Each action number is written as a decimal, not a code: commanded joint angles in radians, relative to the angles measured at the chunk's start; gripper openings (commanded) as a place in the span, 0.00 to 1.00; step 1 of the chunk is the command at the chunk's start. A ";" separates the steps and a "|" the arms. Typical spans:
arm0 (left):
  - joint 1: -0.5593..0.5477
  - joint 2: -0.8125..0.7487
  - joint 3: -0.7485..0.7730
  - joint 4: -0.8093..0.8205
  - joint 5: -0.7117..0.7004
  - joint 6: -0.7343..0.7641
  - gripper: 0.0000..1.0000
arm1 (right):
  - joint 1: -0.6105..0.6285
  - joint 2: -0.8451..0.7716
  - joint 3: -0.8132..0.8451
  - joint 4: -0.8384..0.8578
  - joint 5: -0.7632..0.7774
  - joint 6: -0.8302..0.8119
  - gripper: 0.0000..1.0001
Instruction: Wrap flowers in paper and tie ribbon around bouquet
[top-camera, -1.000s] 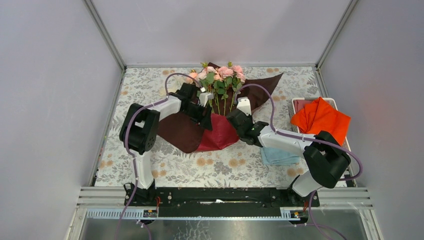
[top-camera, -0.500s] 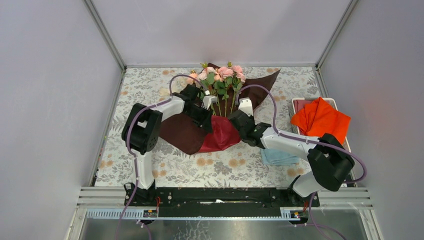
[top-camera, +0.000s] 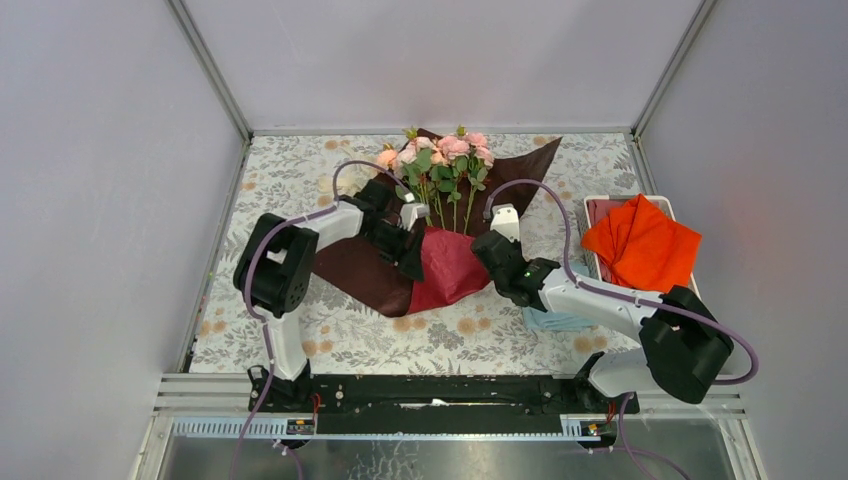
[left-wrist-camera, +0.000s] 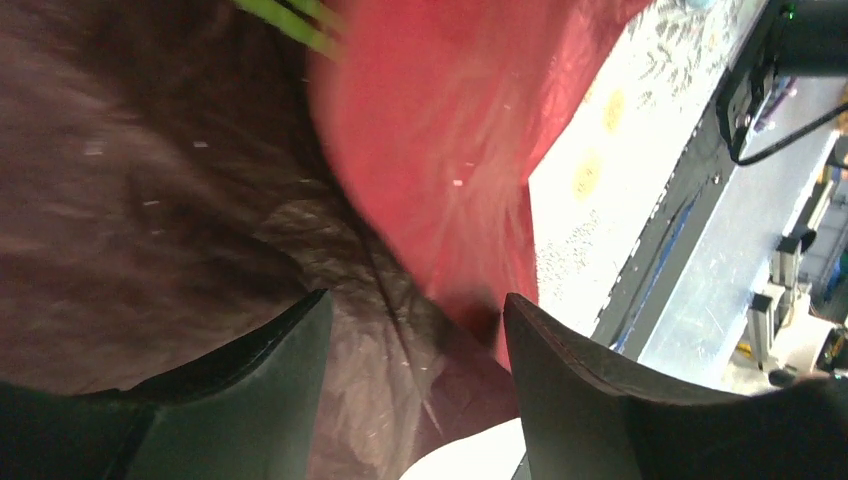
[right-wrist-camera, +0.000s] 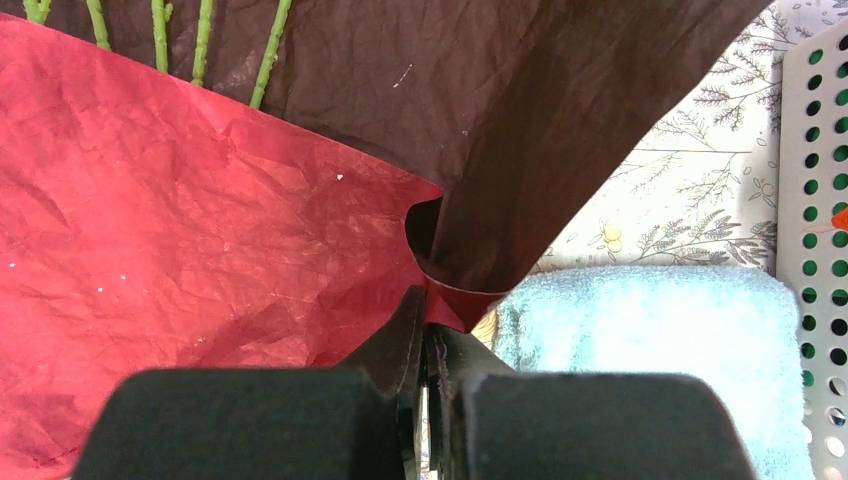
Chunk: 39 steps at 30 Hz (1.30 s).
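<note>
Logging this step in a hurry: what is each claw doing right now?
Left claw: open over the paper, gripping nothing.
Right claw: closed, pinching a fold of the paper.

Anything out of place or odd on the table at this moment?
No spill or damage. The paper is crinkled and only half folded over the stems of the flowers, one edge pinched in the shut right gripper; the left gripper hangs open over it. No ribbon shows in any view.

Crimson paper (top-camera: 447, 268), pink flowers (top-camera: 452, 145)
</note>
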 joint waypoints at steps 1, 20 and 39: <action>-0.061 0.021 -0.019 0.033 0.057 0.011 0.70 | 0.003 -0.049 -0.016 0.054 0.043 0.019 0.00; -0.030 0.234 0.332 -0.054 -0.058 0.024 0.00 | 0.004 0.027 0.051 -0.064 0.104 -0.034 0.00; -0.067 0.317 0.373 -0.127 -0.173 0.058 0.02 | -0.064 -0.144 -0.221 0.224 -0.209 0.375 0.68</action>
